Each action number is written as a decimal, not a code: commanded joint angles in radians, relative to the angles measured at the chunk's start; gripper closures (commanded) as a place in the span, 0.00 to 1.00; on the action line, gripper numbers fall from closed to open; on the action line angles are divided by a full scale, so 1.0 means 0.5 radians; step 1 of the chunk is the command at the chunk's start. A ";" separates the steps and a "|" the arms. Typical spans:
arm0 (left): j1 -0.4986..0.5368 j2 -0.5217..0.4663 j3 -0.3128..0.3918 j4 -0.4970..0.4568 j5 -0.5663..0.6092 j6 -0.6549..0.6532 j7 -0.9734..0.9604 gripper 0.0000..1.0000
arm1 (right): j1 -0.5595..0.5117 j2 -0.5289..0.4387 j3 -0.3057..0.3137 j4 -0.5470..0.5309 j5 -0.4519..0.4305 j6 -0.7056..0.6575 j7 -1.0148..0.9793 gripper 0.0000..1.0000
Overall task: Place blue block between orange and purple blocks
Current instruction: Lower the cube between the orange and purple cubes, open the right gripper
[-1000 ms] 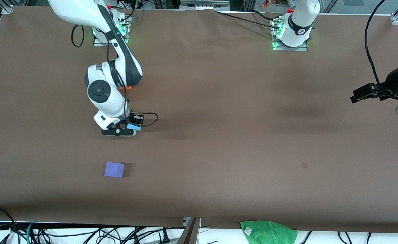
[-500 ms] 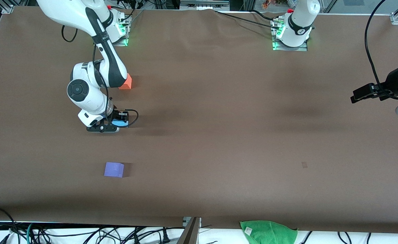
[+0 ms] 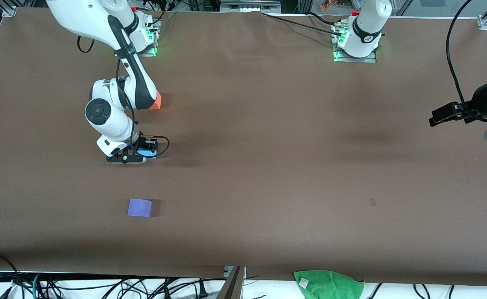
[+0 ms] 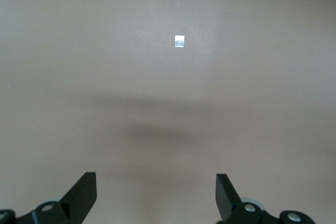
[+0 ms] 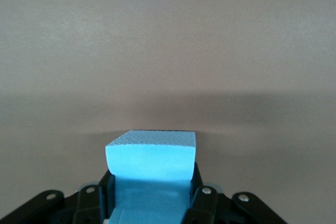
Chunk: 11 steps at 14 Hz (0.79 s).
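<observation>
My right gripper (image 3: 141, 154) is shut on the sky-blue block (image 3: 145, 152), which fills the space between the fingers in the right wrist view (image 5: 152, 163). It holds the block low over the table, between the orange block (image 3: 156, 102) and the purple block (image 3: 139, 207). The orange block is partly hidden by the right arm. The purple block lies nearer the front camera. My left gripper (image 3: 436, 117) waits open and empty over the left arm's end of the table; its fingertips (image 4: 84, 192) stand wide apart.
A green cloth (image 3: 328, 284) lies off the table's near edge. Cables run along the near edge and by the arm bases. A small pale mark (image 4: 179, 41) sits on the brown table (image 3: 268, 166).
My right gripper carried the blue block toward the right arm's end of the table, uncovering more of the orange block, then settled. The left arm has not moved.
</observation>
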 commanded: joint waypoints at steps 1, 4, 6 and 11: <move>0.014 0.033 -0.003 0.070 -0.017 -0.043 0.043 0.00 | -0.018 -0.022 0.013 -0.032 0.054 0.043 -0.059 0.23; 0.014 0.033 -0.003 0.070 -0.017 -0.043 0.043 0.00 | -0.018 -0.080 0.010 -0.013 0.060 0.010 -0.050 0.00; 0.014 0.033 -0.003 0.070 -0.017 -0.043 0.043 0.00 | -0.018 -0.181 0.010 0.026 0.060 -0.113 -0.050 0.00; 0.014 0.033 -0.003 0.070 -0.023 -0.043 0.043 0.00 | -0.018 -0.399 -0.133 0.598 0.051 -1.037 -0.077 0.00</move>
